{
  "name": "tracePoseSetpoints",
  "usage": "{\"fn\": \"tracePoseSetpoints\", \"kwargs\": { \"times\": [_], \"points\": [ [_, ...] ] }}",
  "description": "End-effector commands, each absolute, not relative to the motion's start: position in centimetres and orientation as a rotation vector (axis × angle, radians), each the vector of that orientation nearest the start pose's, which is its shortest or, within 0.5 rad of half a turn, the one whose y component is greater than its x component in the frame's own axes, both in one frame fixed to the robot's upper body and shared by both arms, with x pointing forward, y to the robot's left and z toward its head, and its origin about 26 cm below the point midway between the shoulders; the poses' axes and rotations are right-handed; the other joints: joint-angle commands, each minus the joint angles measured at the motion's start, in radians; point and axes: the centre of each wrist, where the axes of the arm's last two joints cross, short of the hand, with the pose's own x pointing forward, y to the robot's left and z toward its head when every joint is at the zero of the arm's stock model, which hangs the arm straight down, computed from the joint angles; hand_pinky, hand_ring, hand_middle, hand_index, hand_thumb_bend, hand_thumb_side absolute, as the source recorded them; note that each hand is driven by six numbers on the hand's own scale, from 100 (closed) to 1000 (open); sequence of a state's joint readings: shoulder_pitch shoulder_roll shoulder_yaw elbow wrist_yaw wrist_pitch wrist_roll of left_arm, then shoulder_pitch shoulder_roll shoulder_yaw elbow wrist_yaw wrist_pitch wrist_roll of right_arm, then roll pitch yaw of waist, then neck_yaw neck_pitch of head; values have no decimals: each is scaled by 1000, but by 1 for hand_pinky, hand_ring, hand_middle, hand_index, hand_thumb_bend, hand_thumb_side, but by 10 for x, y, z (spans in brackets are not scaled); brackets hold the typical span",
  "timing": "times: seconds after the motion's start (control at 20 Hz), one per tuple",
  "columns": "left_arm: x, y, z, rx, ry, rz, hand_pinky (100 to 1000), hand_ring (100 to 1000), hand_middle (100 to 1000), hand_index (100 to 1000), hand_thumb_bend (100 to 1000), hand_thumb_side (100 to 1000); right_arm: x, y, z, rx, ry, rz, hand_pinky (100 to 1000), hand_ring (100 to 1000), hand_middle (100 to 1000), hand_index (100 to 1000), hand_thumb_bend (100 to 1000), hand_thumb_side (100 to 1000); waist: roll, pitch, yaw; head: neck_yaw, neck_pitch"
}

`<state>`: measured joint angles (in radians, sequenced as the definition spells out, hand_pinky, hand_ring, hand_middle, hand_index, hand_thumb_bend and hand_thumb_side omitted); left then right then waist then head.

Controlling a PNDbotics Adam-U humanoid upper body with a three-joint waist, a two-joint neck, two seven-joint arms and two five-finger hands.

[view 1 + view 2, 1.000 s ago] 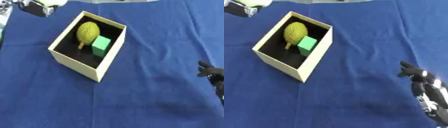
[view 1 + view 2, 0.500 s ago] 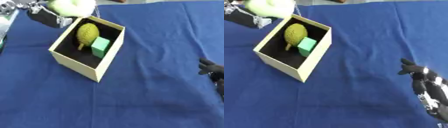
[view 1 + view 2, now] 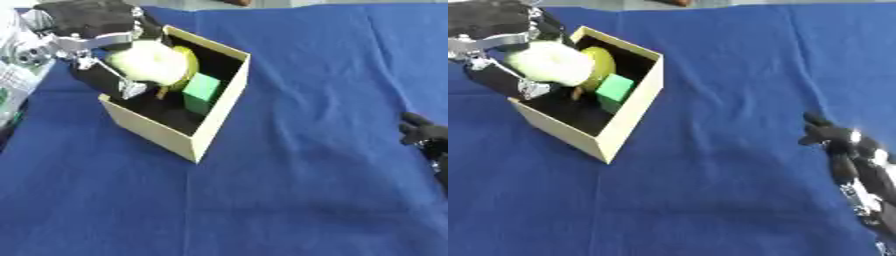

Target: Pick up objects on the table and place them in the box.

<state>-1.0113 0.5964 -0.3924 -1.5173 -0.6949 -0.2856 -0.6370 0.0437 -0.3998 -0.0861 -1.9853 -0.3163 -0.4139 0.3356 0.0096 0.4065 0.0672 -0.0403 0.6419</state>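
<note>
The left hand (image 3: 92,47) comes in from the upper left and hangs over the open box (image 3: 213,131), its fingers and thumb curled round a pale, rounded yellow-white object (image 3: 150,63); the object sits above the box's far-left part, partly over the rim, and whether it touches anything inside cannot be told. The box is tan outside and dark inside, standing askew on the blue cloth of the worktop (image 3: 315,70); within it a green block (image 3: 202,91) stands against the right wall, and a yellow-green rounded fruit (image 3: 601,60) shows just behind the pale object. The right hand (image 3: 852,155) rests at the right edge, well apart from the box, fingers relaxed and holding nothing. No label, brand or writing can be read anywhere on the box or objects.
</note>
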Motion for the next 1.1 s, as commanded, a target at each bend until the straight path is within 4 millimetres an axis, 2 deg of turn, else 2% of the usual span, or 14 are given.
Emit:
{"fn": "tracePoseSetpoints", "kwargs": {
  "times": [0.05,0.25,0.45,0.5,0.55,0.65,0.75,0.85,1.1],
  "points": [
    [398,191,323,-1097,1987,2573,652,677,590,775,100,215,252,-329,132,141,-2328,571,1000,1000,651,789,100,506,-2,-26,-2,0,1],
    [403,189,317,-1067,1905,2641,732,752,672,826,112,228,252,-329,132,143,-2331,565,1000,1000,650,789,100,510,-1,-27,-3,-1,1],
    [406,191,317,-1079,1840,2665,866,888,837,928,240,235,252,-329,131,142,-2325,556,1000,1000,649,788,100,514,1,-27,-4,-4,2],
    [406,191,317,-1100,1829,2666,891,910,862,946,245,371,252,-329,131,141,-2324,553,1000,1000,649,788,100,515,1,-27,-4,-4,3],
    [407,192,318,-1125,1820,2662,924,938,889,960,301,538,252,-329,131,141,-2322,550,1000,1000,649,788,100,515,1,-28,-4,-5,3],
    [408,193,319,-1189,1809,2633,959,966,911,975,409,776,252,-328,130,139,-2318,547,1000,1000,649,788,100,515,1,-28,-5,-6,3],
    [410,194,318,-1244,1818,2593,972,978,917,979,435,899,252,-328,130,137,-2317,546,1000,1000,649,788,100,513,0,-28,-5,-9,3],
    [412,196,318,-1285,1836,2559,971,979,917,978,439,927,251,-328,129,135,-2319,545,1000,1000,649,789,100,512,0,-29,-5,-10,4],
    [413,195,320,-1299,1899,2484,973,981,918,978,394,861,251,-328,129,135,-2320,546,1000,1000,648,788,100,513,-1,-31,-3,-11,4]
  ]
}}
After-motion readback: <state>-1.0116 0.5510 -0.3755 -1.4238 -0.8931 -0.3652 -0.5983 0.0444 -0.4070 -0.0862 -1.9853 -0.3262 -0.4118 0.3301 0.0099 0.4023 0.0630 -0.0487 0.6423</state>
